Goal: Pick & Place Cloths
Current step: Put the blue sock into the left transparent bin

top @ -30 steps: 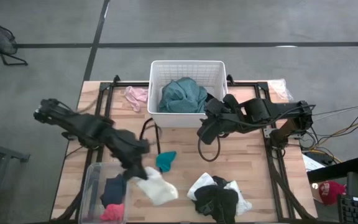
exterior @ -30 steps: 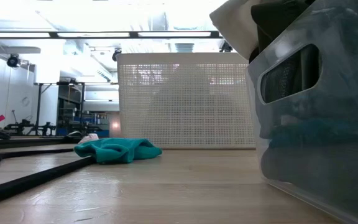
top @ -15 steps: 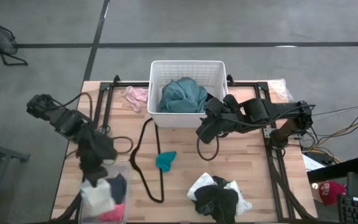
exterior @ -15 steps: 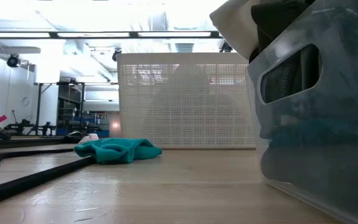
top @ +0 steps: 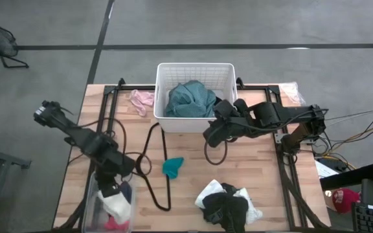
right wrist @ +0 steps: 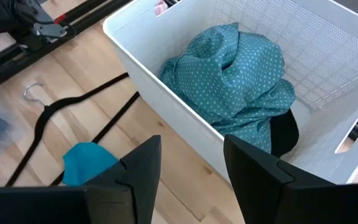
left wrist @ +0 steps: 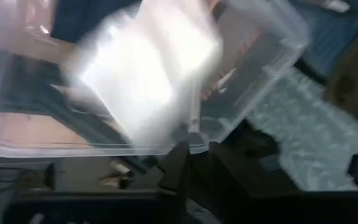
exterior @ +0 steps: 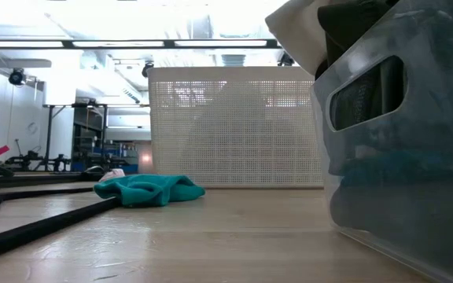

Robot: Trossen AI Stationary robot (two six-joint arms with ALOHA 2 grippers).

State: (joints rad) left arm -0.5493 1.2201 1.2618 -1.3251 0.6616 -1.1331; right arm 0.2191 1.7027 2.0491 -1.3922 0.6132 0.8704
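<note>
My left gripper (top: 112, 183) hangs over the clear plastic bin (top: 90, 194) at the table's near left corner, open by a narrow gap (left wrist: 197, 158), nothing between its fingers. A white cloth (top: 117, 204) (left wrist: 145, 71) lies in the bin on dark blue and pink pieces. My right gripper (top: 214, 134) (right wrist: 191, 149) hovers open just in front of the white basket (top: 196, 71), which holds a teal dotted garment (right wrist: 229, 68). A small teal cloth (top: 172, 167) (exterior: 149, 189) lies mid-table. A black and white pile (top: 227, 202) lies near the front edge.
A black hanger (top: 153, 169) (right wrist: 61, 112) lies beside the small teal cloth. A pink cloth (top: 141, 99) sits on the table, left of the basket. In the low view the clear bin (exterior: 399, 141) fills the right side, in front of the basket (exterior: 234, 130).
My left gripper has swung from mid-table toward the near left corner, tipped downward and sunk over the clear bin. The white cloth that hung from it over the table now lies inside the bin, apart from the fingers. My right arm has kept still.
</note>
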